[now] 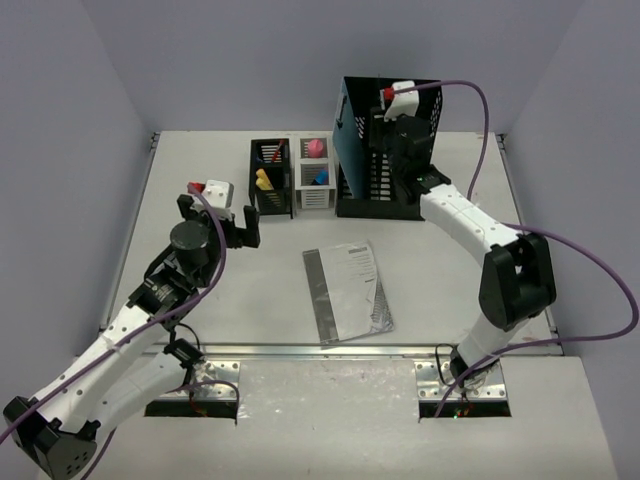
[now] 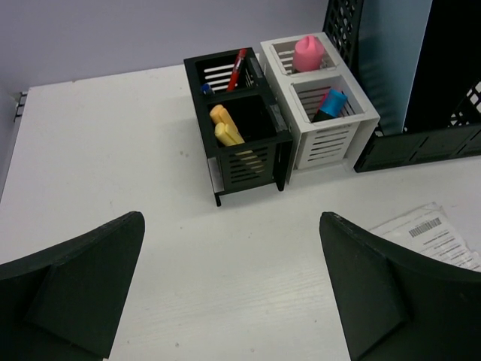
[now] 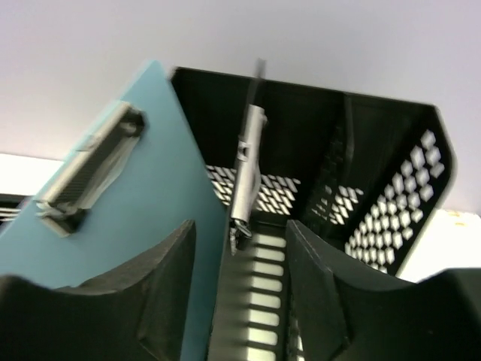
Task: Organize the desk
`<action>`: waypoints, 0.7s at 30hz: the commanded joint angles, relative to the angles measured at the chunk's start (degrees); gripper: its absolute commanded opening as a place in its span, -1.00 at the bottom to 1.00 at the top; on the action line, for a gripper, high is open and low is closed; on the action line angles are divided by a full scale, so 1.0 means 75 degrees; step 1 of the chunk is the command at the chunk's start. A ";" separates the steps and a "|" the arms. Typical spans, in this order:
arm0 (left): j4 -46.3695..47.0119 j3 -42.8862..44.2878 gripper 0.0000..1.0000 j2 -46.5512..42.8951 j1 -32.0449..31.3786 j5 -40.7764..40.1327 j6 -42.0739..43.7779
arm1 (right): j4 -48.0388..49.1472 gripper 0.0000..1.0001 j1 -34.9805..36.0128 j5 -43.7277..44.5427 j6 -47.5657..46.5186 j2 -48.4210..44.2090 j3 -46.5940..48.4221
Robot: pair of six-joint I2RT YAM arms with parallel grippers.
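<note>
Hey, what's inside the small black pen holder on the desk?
Near compartment: two yellow highlighters. Rear compartment: a red pen and something blue. The walls of the pen holder hide their lower ends.

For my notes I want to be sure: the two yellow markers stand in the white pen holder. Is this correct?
Not quite. The two yellow markers stand in the black pen holder, not the white pen holder beside it. The left wrist view shows this clearly.

Black pen caddy touching white caddy, black file rack holding teal clipboard, booklet lying nearby
</note>
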 commanded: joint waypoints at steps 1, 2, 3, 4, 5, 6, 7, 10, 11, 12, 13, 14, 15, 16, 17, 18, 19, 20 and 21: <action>0.0312 -0.0020 1.00 0.0016 0.0077 0.0190 -0.0141 | 0.0432 0.05 0.0164 -0.0475 -0.0174 -0.0348 0.0168; 0.0312 -0.0008 1.00 0.0016 0.0077 0.0225 -0.0152 | 0.0257 0.07 0.0234 -0.0687 -0.0244 -0.0430 0.0180; 0.0289 0.0027 1.00 0.0027 0.0077 0.0284 -0.0176 | 0.0104 0.12 0.0327 -0.1095 -0.0476 -0.0617 0.0180; 0.0265 0.0027 1.00 0.0028 0.0065 0.0284 -0.0164 | 0.0102 0.13 0.0328 -0.1285 -0.0525 -0.0734 0.0180; 0.0230 0.0051 1.00 0.0016 0.0077 0.0458 -0.0153 | -0.0141 0.15 0.0398 -0.1496 -0.0793 -0.0875 0.0192; 0.0230 0.0028 1.00 -0.0019 0.0077 0.0622 0.0068 | -0.0341 0.16 0.0410 -0.1823 -0.1027 -0.1178 0.0215; 0.0241 -0.0077 1.00 -0.0147 0.0077 0.1204 0.0279 | -0.0807 0.24 0.0410 -0.2441 -0.1204 -0.1355 0.0215; 0.0066 -0.0357 1.00 -0.0546 0.0065 0.2831 0.1602 | -0.1674 0.36 0.0399 -0.3369 -0.2034 -0.2280 -0.0134; -0.0074 -0.0429 1.00 -0.0732 0.0065 0.3280 0.2301 | -0.1876 0.39 0.0399 -0.3976 -0.2490 -0.2561 -0.0310; -0.0156 -0.0522 1.00 -0.0804 0.0077 0.3621 0.2610 | -0.2098 0.42 0.0399 -0.4342 -0.2761 -0.3144 -0.0660; -0.0261 -0.0639 1.00 -0.0828 0.0065 0.4251 0.2868 | -0.2646 0.42 0.0399 -0.4682 -0.3077 -0.3440 -0.0861; -0.0552 -0.0652 0.99 -0.0874 0.0077 0.4605 0.3405 | -0.2883 0.43 0.0399 -0.5254 -0.3463 -0.3744 -0.1072; -0.0741 -0.0687 0.99 -0.0875 0.0077 0.5351 0.3758 | -0.3141 0.43 0.0399 -0.5515 -0.3688 -0.4293 -0.1410; -0.1161 -0.0711 0.94 -0.0875 0.0077 0.5753 0.4562 | -0.4025 0.42 0.0399 -0.5807 -0.3968 -0.4530 -0.1541; -0.1374 -0.0746 0.92 -0.0875 0.0065 0.6174 0.5022 | -0.4533 0.42 0.0387 -0.6437 -0.4551 -0.4753 -0.1821; -0.1643 -0.0850 0.90 -0.0875 0.0077 0.6968 0.5607 | -0.5617 0.41 0.0375 -0.6803 -0.4963 -0.5161 -0.1986; -0.2133 -0.0921 0.86 -0.0875 0.0065 0.7289 0.6796 | -0.6162 0.37 0.0375 -0.7143 -0.5501 -0.5362 -0.2208; -0.2323 -0.0991 0.84 -0.0840 0.0065 0.7582 0.7307 | -0.6643 0.35 0.0375 -0.7599 -0.6527 -0.5573 -0.2767; -0.2615 -0.1131 0.83 -0.0782 0.0077 0.7968 0.8159 | -0.7332 0.33 0.0352 -0.7731 -0.7013 -0.5981 -0.3063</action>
